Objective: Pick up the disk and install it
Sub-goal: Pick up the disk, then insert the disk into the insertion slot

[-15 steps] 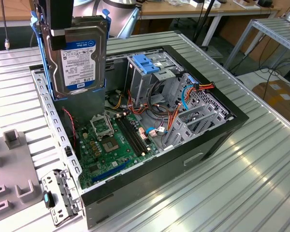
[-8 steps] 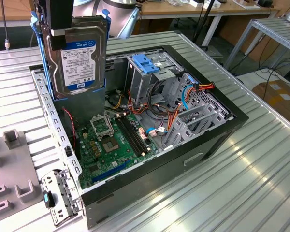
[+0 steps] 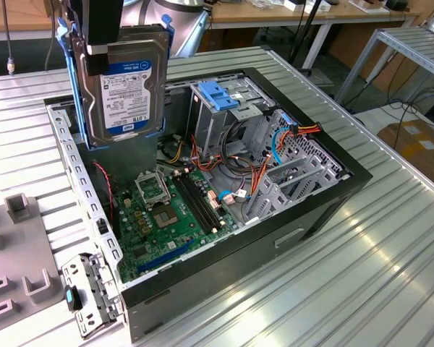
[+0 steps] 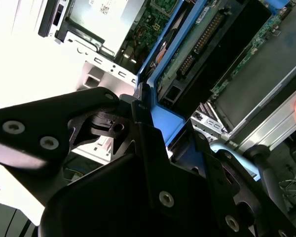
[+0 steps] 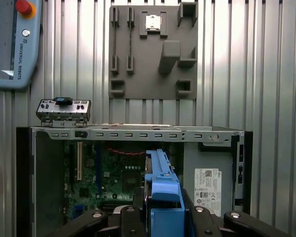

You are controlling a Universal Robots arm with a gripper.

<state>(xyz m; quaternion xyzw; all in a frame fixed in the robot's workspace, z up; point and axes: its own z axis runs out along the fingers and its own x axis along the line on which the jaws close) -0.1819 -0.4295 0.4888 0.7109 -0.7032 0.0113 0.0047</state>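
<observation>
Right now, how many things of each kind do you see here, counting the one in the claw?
Disk, gripped by the claw: 1
Open computer case: 1
Grey holder plate: 1
Small metal bracket: 1
Total: 4

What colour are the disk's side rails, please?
The rails are blue, clearest in the first wrist view.
</observation>
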